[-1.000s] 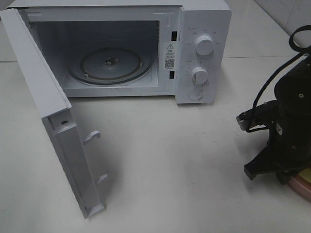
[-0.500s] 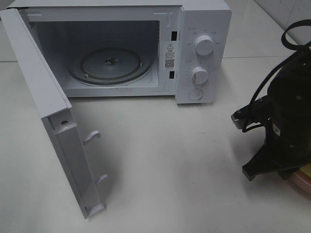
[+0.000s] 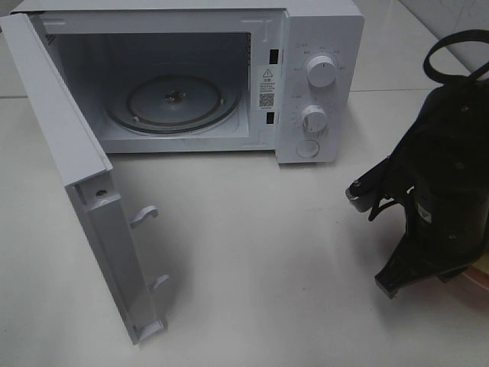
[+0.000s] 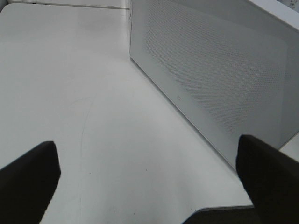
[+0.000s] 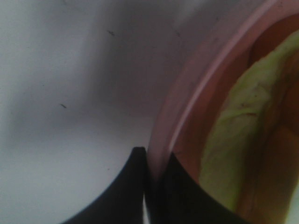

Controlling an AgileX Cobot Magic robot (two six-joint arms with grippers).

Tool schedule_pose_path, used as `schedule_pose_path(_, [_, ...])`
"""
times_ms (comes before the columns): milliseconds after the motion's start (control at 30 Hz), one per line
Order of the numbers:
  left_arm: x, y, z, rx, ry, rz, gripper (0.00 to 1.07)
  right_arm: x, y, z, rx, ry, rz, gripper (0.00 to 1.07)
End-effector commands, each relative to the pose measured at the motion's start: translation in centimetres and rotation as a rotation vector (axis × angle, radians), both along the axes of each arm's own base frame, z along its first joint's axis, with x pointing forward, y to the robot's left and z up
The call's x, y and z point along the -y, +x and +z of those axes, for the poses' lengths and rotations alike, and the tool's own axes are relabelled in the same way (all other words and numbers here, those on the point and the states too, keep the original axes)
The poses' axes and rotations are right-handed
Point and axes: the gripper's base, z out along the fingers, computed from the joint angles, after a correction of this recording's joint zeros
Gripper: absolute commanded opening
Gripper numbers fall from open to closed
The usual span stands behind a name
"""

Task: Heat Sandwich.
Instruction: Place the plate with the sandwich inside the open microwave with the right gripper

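Note:
In the right wrist view my right gripper [image 5: 154, 161] is shut on the rim of the round pink plate [image 5: 187, 107]. The sandwich [image 5: 238, 140] lies on it; only pale green filling and brownish parts show, blurred. In the exterior high view the dark right arm [image 3: 447, 191] covers nearly all of the plate; a pink sliver [image 3: 481, 269] shows at the right edge. My left gripper [image 4: 149, 186] is open and empty over the table, beside the outer face of the microwave door [image 4: 219, 79]. It is out of the exterior high view.
The white microwave [image 3: 321, 46] stands at the back, its door [image 3: 69, 153] swung wide open to the left. A glass turntable [image 3: 174, 101] lies in its cavity. Two knobs and a button are on its right panel. White table [image 3: 260, 252] lies in front.
The right arm has moved left and a little up with the plate held. The plate's pink edge shows less in the exterior high view. The microwave and door have not moved.

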Motion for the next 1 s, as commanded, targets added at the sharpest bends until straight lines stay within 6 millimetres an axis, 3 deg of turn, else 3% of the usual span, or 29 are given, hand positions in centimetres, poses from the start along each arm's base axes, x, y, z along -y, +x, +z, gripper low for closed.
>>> schedule_pose_path(33, [0.1,-0.2,0.1,0.028,-0.007,-0.008,0.97,-0.4,-0.8,1.3,0.018,-0.018,0.052,0.0])
schedule_pose_path(1000, [0.1,-0.2,0.1,0.028,-0.007,-0.008,0.97,-2.9,-6.5,7.2,0.048,-0.055,0.406,0.0])
